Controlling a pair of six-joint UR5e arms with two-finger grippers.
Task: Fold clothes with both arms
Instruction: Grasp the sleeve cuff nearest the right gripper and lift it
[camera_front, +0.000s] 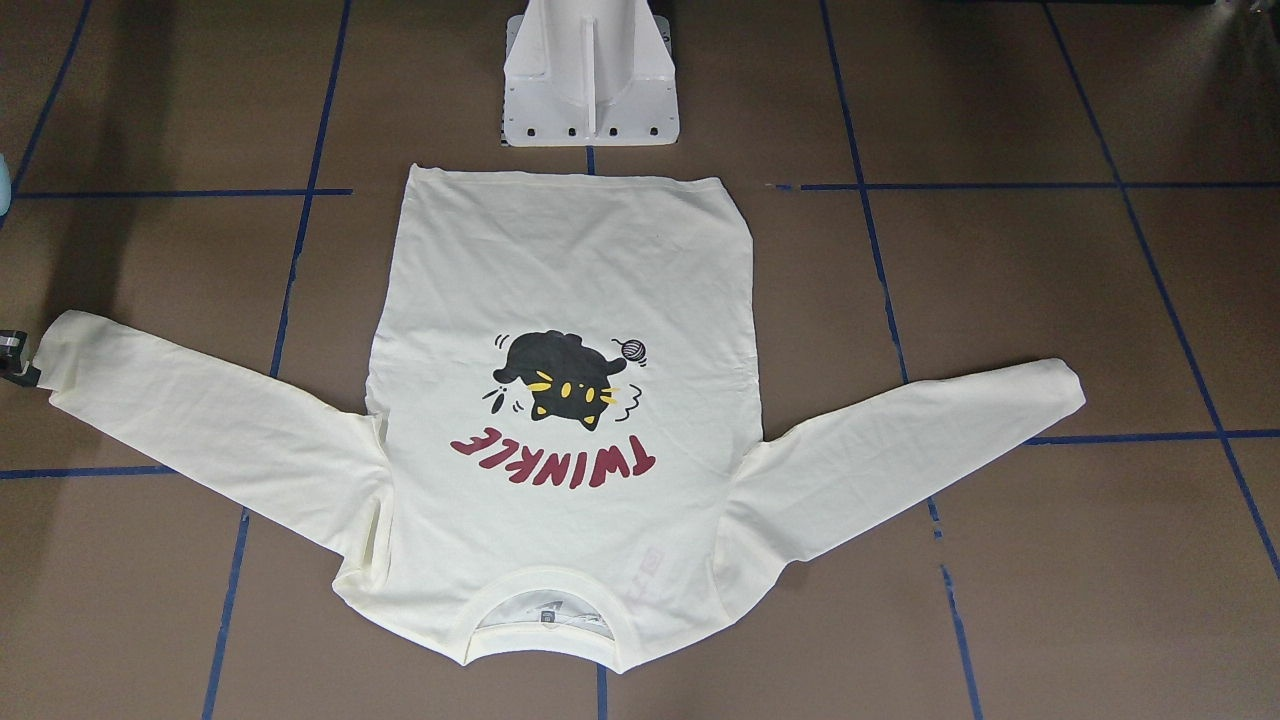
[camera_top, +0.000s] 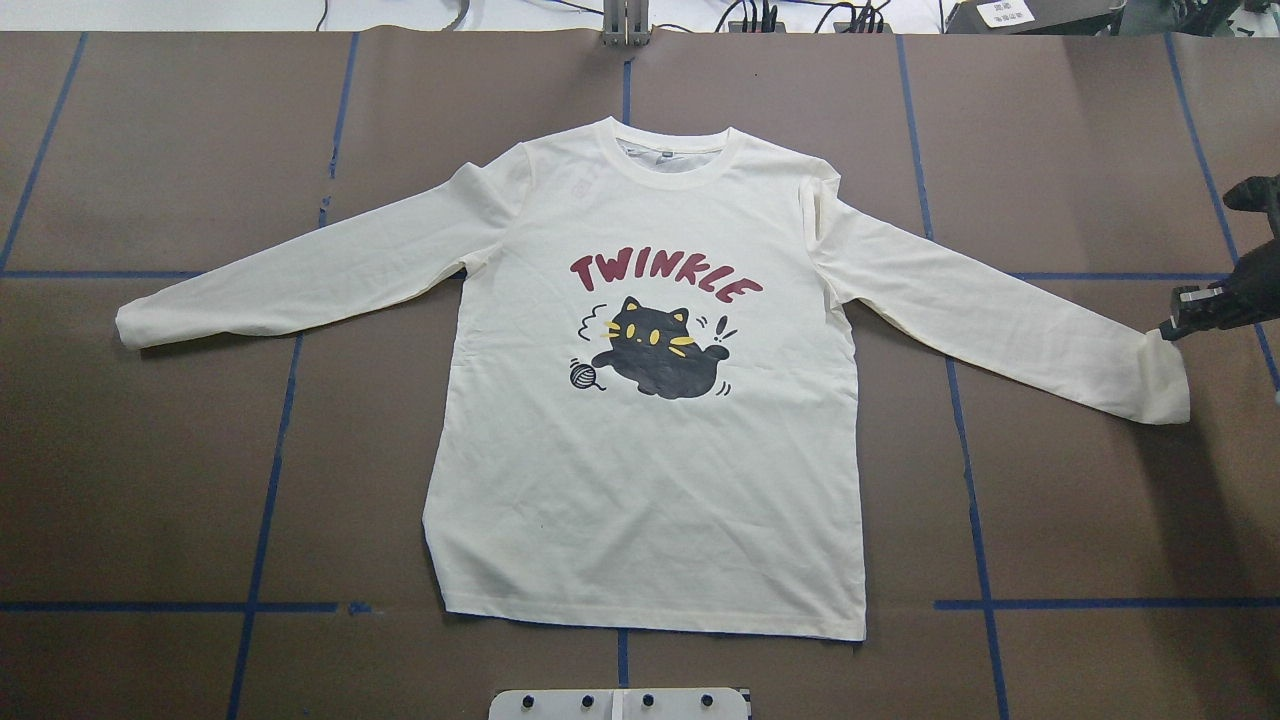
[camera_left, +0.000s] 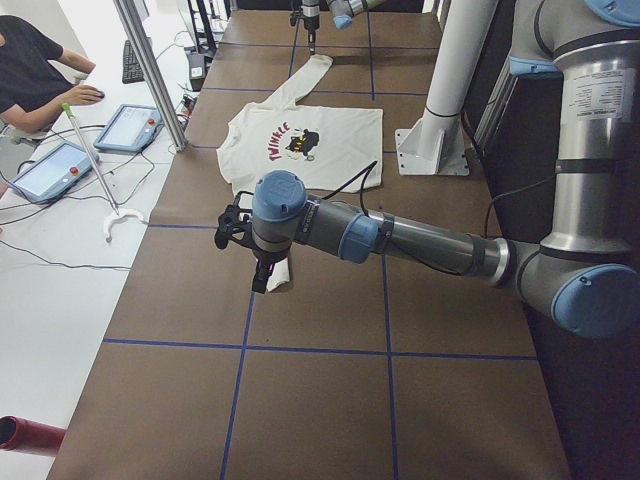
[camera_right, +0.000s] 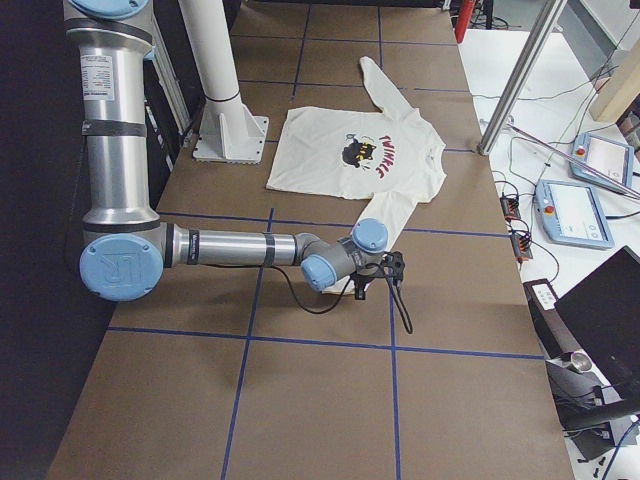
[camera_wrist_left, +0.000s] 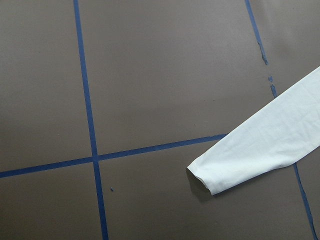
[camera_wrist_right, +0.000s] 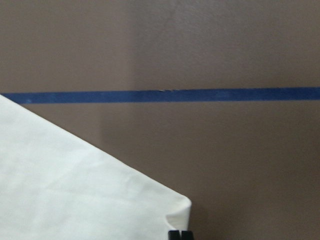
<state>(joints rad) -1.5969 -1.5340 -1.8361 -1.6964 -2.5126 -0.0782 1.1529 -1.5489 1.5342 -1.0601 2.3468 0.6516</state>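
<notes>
The shirt (camera_top: 640, 480) lies flat and print-up in the middle of the worktop (camera_top: 150, 480). Its collar (camera_top: 680, 160) is on the side away from the robot and its hem is near the pedestal (camera_front: 590, 75). Both sleeves are spread sideways and slope back a little toward the robot.

The right hand (camera_top: 1170, 326) is at the outer end of the right-side sleeve, on the far corner of the right cuff (camera_top: 1172, 385). In its wrist view the fingertips (camera_wrist_right: 174, 234) sit together with only a slit between them, hard against that corner, where the cloth puckers. They look clamped on it. The rest of the shirt stretches away from this hand across the worktop.

The left hand (camera_left: 260, 276) shows only in the left side view, well above the left cuff (camera_wrist_left: 205, 175). I cannot tell whether its fingers are apart or together. Its wrist view shows that cuff flat on the worktop, its end just beside a blue tape line (camera_wrist_left: 150, 149).
</notes>
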